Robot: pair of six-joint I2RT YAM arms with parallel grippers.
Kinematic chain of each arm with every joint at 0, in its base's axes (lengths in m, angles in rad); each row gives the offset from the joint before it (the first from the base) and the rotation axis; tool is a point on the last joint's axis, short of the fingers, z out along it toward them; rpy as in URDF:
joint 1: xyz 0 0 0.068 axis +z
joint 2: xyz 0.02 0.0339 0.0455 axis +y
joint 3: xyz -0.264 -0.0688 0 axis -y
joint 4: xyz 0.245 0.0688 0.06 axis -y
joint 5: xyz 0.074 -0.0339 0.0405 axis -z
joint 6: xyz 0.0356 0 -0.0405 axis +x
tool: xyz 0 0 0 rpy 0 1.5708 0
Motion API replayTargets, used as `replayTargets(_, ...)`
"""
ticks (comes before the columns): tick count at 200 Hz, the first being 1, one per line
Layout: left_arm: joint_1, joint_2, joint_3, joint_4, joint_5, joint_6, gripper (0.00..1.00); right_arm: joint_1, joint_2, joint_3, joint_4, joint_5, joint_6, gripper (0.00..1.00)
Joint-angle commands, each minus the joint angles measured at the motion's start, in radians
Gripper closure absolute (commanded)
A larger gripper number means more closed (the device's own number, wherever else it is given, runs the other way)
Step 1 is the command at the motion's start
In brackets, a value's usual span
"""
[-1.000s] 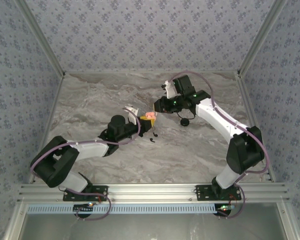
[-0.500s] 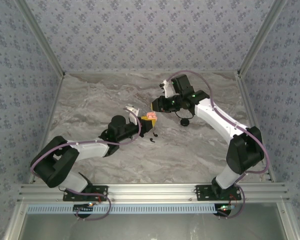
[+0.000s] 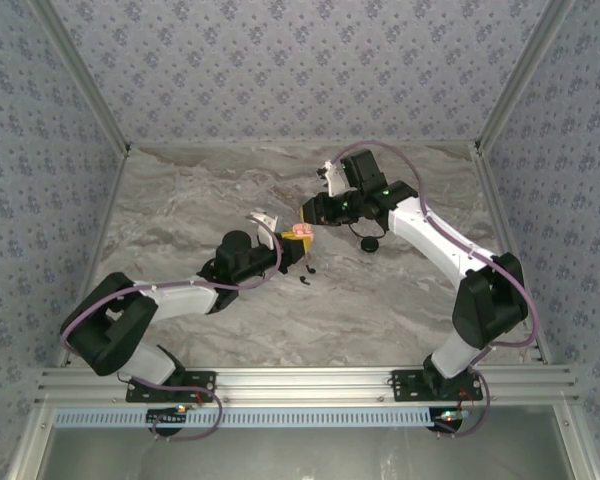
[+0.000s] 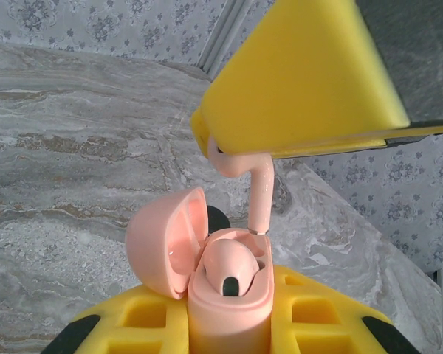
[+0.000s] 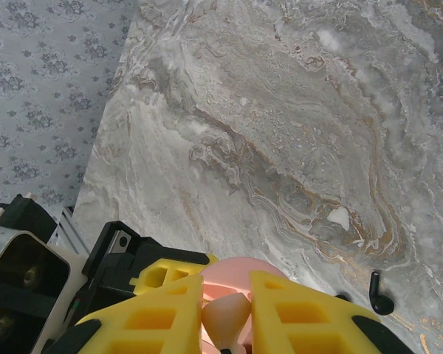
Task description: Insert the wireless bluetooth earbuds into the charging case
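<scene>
- fingers of the left gripper, from the top external view, are seen clamped on the pink charging case mid-table; the right gripper is held just above it. two black hooked pieces and a black puck are noted on the marble table, apart from both grippers.
- left wrist: the case is seen gripped upright, lid swung back. a seated earbud is noted in one socket; the second earbud is pinched by the right gripper, stem down, tip at the free socket's rim.
- right wrist: yellow fingers are seen closed on the pink bud, the case directly beneath.
- step judged: second insertion under way. a straight descent with the stem kept in line is called for, then release.
</scene>
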State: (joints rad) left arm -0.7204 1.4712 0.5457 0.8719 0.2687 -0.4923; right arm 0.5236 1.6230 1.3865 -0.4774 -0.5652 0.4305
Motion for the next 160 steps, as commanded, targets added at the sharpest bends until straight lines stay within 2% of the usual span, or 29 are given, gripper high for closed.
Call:
replayTargets(1, -0.005, -0.037, 0.033, 0.049, -0.006, -0.011, 0.95, 0.007, -0.024, 0.016, 0.008, -0.002, 0.013, 0.79)
replayTargets(160, -0.005, -0.046, 0.040, 0.049, -0.047, -0.030, 0.95, 0.022, -0.028, -0.001, 0.006, 0.008, 0.022, 0.79)
